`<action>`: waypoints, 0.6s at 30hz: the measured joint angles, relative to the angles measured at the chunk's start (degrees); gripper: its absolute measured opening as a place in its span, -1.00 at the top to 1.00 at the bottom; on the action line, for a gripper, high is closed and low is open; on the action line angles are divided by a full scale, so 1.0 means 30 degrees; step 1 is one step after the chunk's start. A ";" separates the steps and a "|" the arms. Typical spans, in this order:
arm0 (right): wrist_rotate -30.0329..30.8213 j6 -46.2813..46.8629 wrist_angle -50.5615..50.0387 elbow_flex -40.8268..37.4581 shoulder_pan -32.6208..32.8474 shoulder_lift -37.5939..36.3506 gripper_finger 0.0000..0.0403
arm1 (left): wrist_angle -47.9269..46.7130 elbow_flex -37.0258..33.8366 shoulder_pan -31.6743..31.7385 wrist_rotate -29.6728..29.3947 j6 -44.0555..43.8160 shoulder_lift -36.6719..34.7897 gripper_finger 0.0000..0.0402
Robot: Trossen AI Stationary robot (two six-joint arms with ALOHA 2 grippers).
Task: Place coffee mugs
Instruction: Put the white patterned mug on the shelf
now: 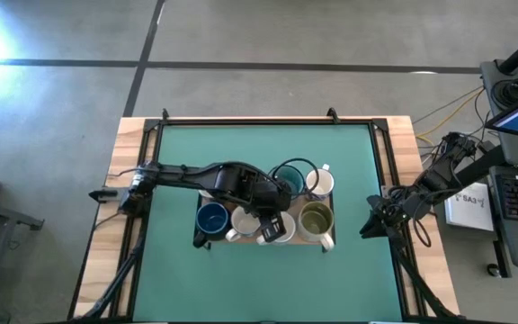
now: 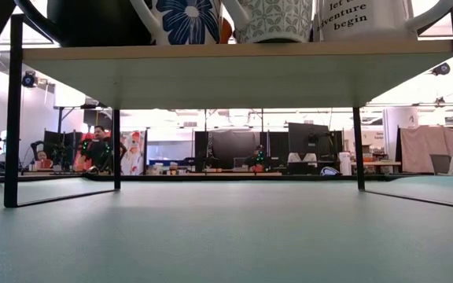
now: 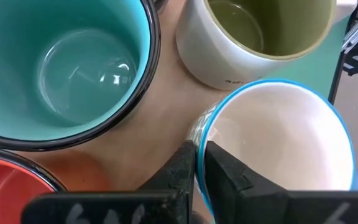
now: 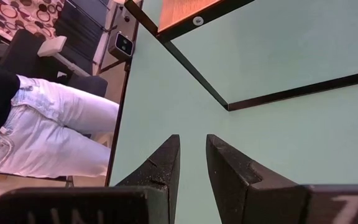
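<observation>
One blue-rimmed mug (image 3: 278, 149), mouth upward, is pinched at its rim by the left end effector (image 3: 199, 163).

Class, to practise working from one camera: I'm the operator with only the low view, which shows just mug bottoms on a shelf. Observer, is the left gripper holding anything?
Observer: Yes. The left gripper is shut on the rim of the blue-rimmed white mug, with one finger inside.
Operator: What stands near that mug?
Observer: The teal mug and the olive-lined mug, close beside it.
Operator: And the right arm?
Observer: The right gripper hangs open and empty over the green mat's right edge.
</observation>
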 joint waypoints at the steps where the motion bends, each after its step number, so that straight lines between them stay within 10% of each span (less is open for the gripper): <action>1: -0.0005 0.0000 -0.0003 0.0000 0.0000 0.0000 0.66 | 0.0005 0.0005 0.0005 -0.0005 -0.0112 0.0000 0.94; 18: -0.0006 0.0000 0.0000 0.0000 0.0000 -0.0007 0.66 | 0.0196 0.0022 0.0073 -0.1388 -0.0525 0.0000 0.95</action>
